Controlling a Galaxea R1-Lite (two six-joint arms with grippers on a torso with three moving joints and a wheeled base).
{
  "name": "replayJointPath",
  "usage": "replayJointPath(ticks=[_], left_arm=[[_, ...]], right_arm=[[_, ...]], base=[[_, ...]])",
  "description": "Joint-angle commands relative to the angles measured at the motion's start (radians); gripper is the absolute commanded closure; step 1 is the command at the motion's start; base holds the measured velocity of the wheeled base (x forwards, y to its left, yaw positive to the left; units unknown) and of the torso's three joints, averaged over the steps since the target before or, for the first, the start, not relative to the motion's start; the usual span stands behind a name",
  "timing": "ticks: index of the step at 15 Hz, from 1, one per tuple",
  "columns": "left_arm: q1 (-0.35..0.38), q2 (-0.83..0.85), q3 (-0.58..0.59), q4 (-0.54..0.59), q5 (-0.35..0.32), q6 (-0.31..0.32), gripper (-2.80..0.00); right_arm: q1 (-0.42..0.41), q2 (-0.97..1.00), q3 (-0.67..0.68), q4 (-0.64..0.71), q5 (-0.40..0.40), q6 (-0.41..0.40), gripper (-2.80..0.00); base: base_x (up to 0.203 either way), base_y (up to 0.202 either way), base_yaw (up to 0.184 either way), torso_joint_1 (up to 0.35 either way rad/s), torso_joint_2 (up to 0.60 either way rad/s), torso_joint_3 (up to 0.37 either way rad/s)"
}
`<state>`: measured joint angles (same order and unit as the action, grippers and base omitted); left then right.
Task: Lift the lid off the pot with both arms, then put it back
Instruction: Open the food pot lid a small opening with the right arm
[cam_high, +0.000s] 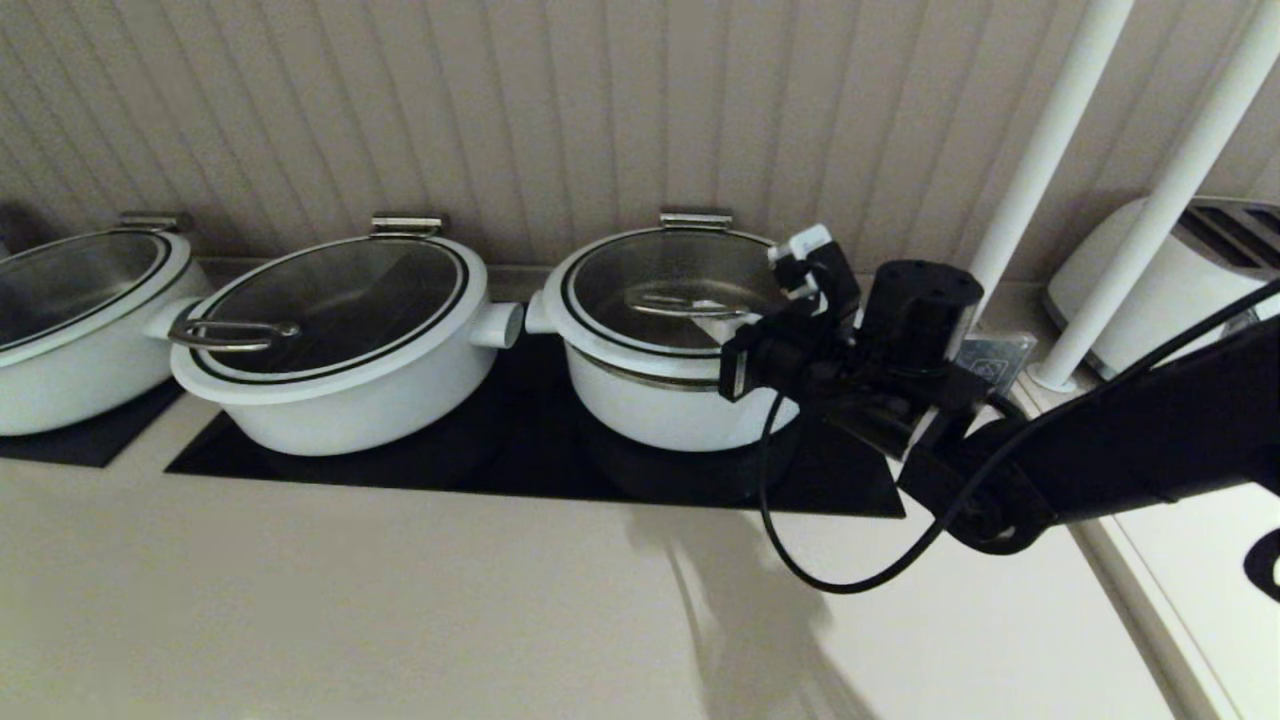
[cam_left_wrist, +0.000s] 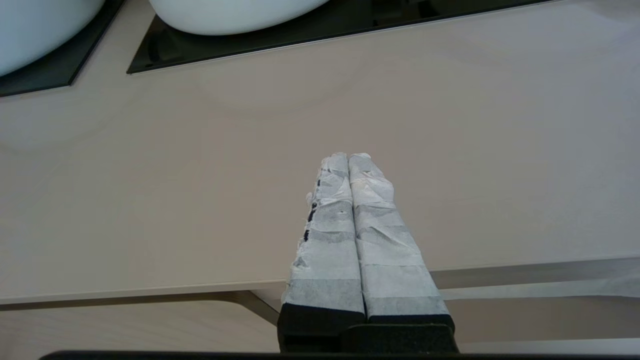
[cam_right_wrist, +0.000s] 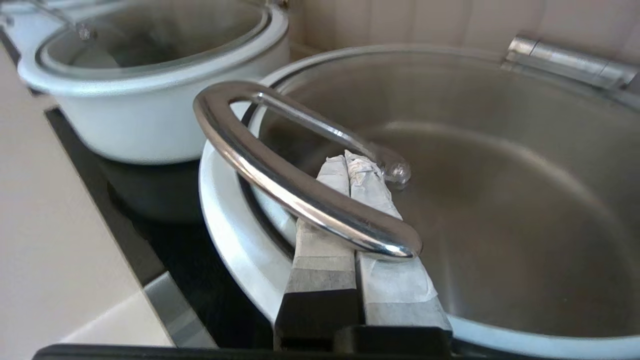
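The pot (cam_high: 660, 405) is the small deep white one at the right end of the black hob. The lid (cam_high: 680, 275) is raised slightly at the front, clear glass with a dark rim, and its hinge clip (cam_high: 696, 217) is at the back. My right gripper (cam_high: 725, 328) reaches in from the pot's right. In the right wrist view it (cam_right_wrist: 347, 159) is shut, and its taped fingers lie on the glass (cam_right_wrist: 500, 200), slid under the steel bar handle (cam_right_wrist: 280, 185). My left gripper (cam_left_wrist: 348, 156) is shut and empty over the beige countertop (cam_left_wrist: 200, 175), out of the head view.
A wider oval white pot (cam_high: 340, 340) with a loop-handled glass lid stands left of the task pot, and another (cam_high: 80, 320) at the far left. Two white poles (cam_high: 1050, 140) and a white toaster (cam_high: 1180, 280) stand at the right. The ribbed wall is close behind.
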<state>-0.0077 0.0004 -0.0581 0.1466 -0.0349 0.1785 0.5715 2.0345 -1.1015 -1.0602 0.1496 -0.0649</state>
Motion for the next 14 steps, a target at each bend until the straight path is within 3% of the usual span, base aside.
replayJointPath(ticks=[1, 8, 14], left_arm=[[0.0, 0.001, 0.0, 0.001, 0.0, 0.001, 0.0], [0.0, 0.001, -0.013, 0.001, -0.004, 0.013, 0.0], [0.0, 0.05, -0.11, 0.001, -0.011, 0.016, 0.0]], right_arm=[[-0.001, -0.007, -0.021, 0.001, -0.001, -0.001, 0.0], [-0.004, -0.005, -0.097, 0.08, -0.015, 0.0, 0.0], [-0.009, -0.005, -0.098, 0.08, -0.015, 0.0, 0.0]], base=[[0.0, 0.0, 0.0, 0.0, 0.0, 0.0], [0.0, 0.0, 0.0, 0.0, 0.0, 0.0], [0.0, 0.0, 0.0, 0.0, 0.0, 0.0]])
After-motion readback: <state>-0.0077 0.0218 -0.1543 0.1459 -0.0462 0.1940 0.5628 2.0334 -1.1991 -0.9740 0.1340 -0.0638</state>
